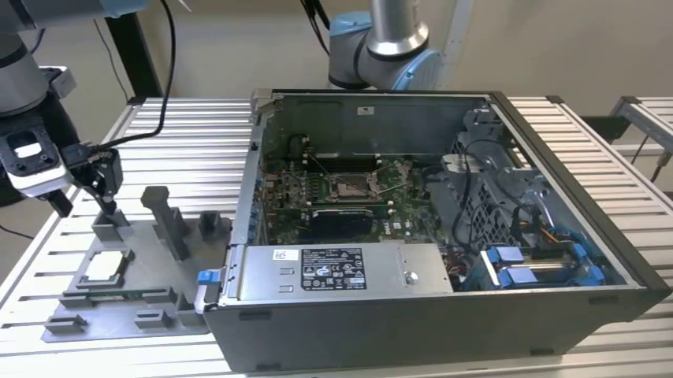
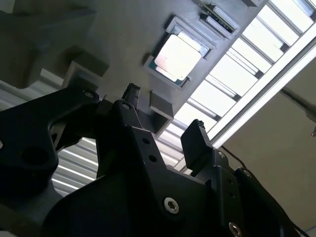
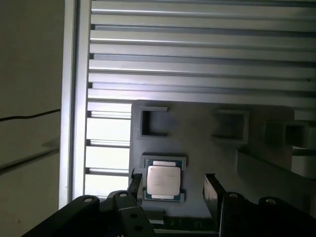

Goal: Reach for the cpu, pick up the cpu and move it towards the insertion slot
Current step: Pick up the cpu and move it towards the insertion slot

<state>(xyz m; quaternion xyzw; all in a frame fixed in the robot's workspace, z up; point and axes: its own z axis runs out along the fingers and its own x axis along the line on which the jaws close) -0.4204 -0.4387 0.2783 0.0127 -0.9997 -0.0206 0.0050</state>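
On the grey tray [image 1: 118, 319], cpu [image 3: 163, 181] lies unobscured near spread-fingered gripper [image 3: 172, 187].

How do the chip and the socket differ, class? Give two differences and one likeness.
The chip has a pale silvery top; the socket has a dark centre. The chip lies in the grey tray outside the computer case; the socket sits inside it. Both are square and lie flat.

One cpu [image 3: 163, 181], one tray [image 3: 192, 136], one case [image 1: 421, 331]
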